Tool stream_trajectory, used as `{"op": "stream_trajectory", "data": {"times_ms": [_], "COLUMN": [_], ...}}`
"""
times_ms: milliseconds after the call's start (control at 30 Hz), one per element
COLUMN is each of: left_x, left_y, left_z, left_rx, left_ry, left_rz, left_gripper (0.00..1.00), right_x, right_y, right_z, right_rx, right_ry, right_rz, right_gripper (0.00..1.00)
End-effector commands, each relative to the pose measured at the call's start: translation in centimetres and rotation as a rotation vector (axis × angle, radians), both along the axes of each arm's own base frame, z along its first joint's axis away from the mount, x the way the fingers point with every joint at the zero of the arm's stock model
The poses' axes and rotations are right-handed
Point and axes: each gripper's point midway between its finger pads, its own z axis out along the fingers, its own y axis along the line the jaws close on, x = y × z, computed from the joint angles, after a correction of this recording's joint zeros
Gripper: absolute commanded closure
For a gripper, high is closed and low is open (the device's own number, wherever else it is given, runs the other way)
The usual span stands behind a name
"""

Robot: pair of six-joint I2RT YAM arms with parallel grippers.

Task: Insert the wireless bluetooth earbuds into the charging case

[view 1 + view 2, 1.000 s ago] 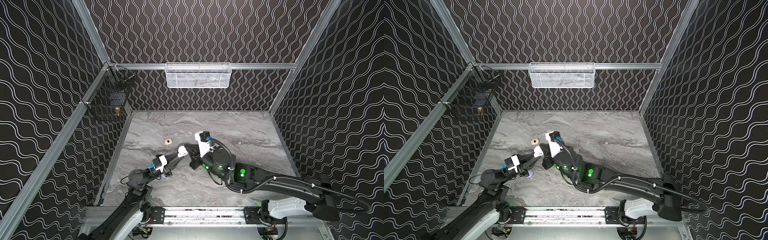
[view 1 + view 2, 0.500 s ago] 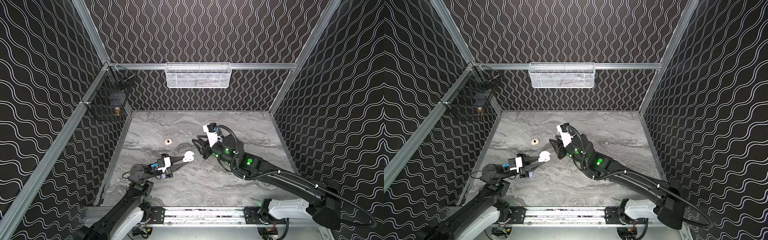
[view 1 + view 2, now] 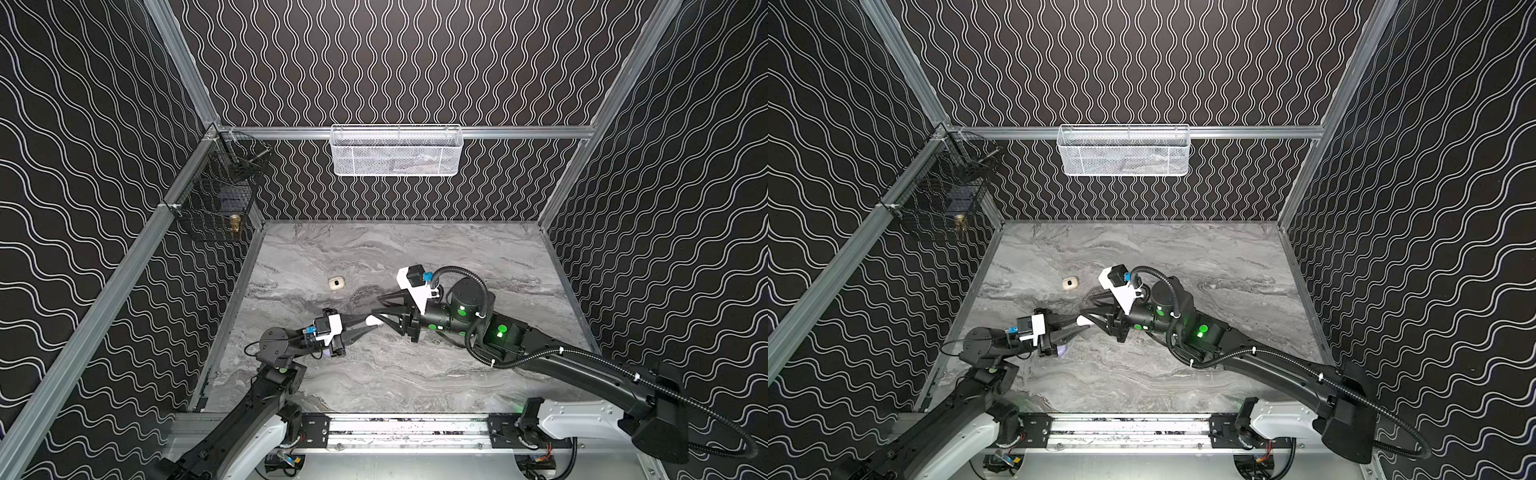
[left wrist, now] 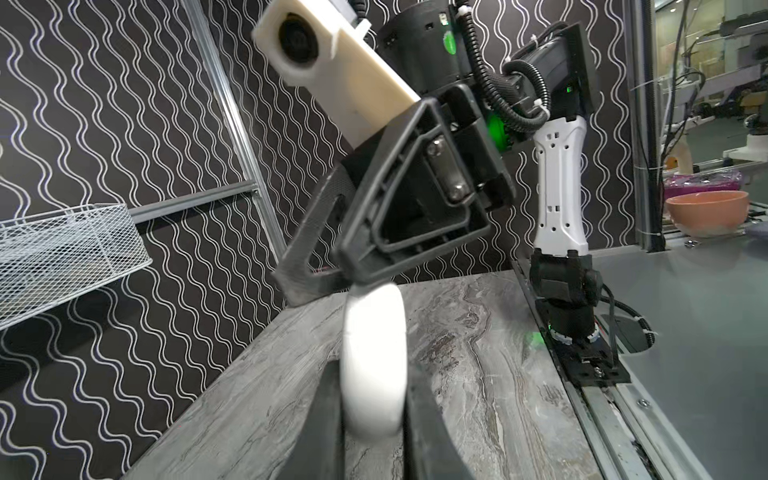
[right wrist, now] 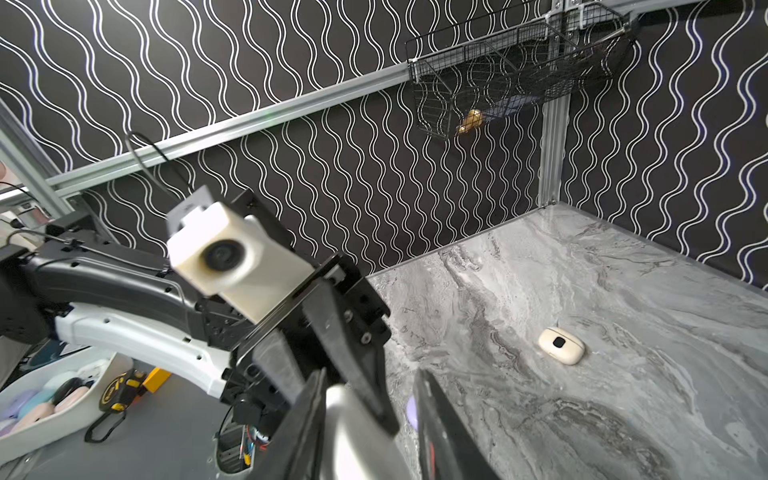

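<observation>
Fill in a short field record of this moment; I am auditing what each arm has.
left gripper: shut on white case
right gripper: open, at that case's free end
cream case: lying on the table, apart from both arms
lilac item: beneath left gripper, mostly hidden

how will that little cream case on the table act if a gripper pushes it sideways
The cream case lies flat and low, so it probably slides rather than tips. Its rounded shell may slip from jaws. The table looks smooth, so little should stop it.
</observation>
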Motion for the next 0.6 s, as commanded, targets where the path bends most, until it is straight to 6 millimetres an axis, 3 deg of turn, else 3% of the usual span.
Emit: {"op": "stream_trajectory", "data": {"times_ms": [0, 67, 167, 400, 500, 567], "left_x": [3.2, 6.7, 10.3, 16.6, 18.3, 19.1], "left_y": [0.8, 2.1, 3.5, 7.5, 5.7, 4.7], "left_z": [-0.8, -2.7, -6.5, -16.7, -18.6, -18.8], "left_rx": [-0.03, -0.077, -0.094, -0.107, -0.047, -0.067], "left_ry": [0.12, 0.313, 0.547, 1.049, 1.146, 1.156], "left_rz": [0.145, 0.3, 0.458, 0.745, 0.659, 0.598], "left_gripper": [1.0, 1.0, 1.0, 1.0, 1.0, 1.0], "right_x": [2.8, 4.6, 6.5, 8.9, 9.1, 9.1], "right_y": [-2.5, -5.2, -8.2, -10.7, -11.2, -11.3], "right_z": [1.5, 1.5, 0.2, -3.4, -4.2, -4.8], "right_rx": [0.06, 0.096, 0.115, 0.013, 0.001, -0.008], "right_ry": [0.005, 0.026, 0.04, 0.078, 0.082, 0.086], "right_rz": [-0.225, -0.391, -0.562, -0.736, -0.755, -0.755], "right_gripper": [0.62, 0.56, 0.49, 0.48, 0.47, 0.46]}}
